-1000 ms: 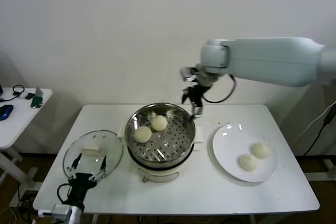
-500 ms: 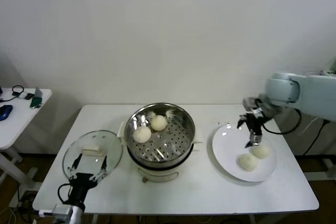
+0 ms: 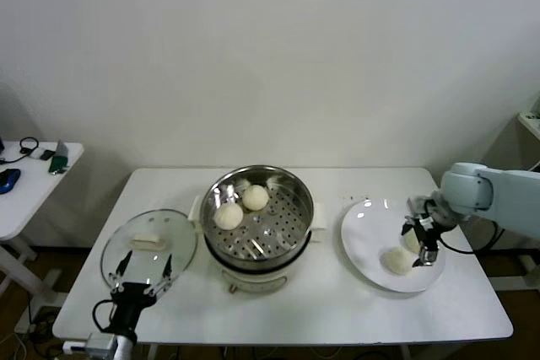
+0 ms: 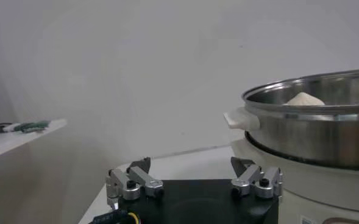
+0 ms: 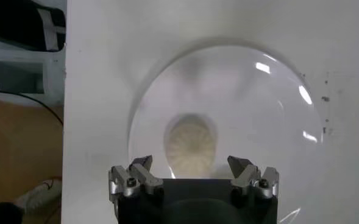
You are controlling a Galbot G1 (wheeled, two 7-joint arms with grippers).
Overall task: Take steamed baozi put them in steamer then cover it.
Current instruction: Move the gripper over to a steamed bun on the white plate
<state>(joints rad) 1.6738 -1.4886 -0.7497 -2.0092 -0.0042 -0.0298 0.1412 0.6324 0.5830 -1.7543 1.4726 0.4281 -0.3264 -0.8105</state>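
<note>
The steamer (image 3: 270, 238) stands mid-table with two steamed baozi (image 3: 228, 215) (image 3: 256, 197) in its basket. Its rim (image 4: 313, 128) and one bun top (image 4: 305, 98) show in the left wrist view. On the white plate (image 3: 367, 229) lie two more baozi; one (image 3: 393, 260) is in plain sight, the other is mostly hidden behind my right gripper (image 3: 422, 246). That gripper is open, low over the plate, and its fingertips straddle a baozi (image 5: 192, 146) without touching it. The cover (image 3: 173, 233) lies flat left of the steamer. My left gripper (image 3: 142, 280) waits open at the cover's near edge.
A side table (image 3: 34, 183) with cables and small items stands at the far left. The plate (image 5: 258, 103) sits close to the table's right edge. Bare tabletop (image 3: 321, 301) runs along the front.
My right arm has swung from behind the steamer across to the plate and come down over a baozi. The left arm has not moved.
</note>
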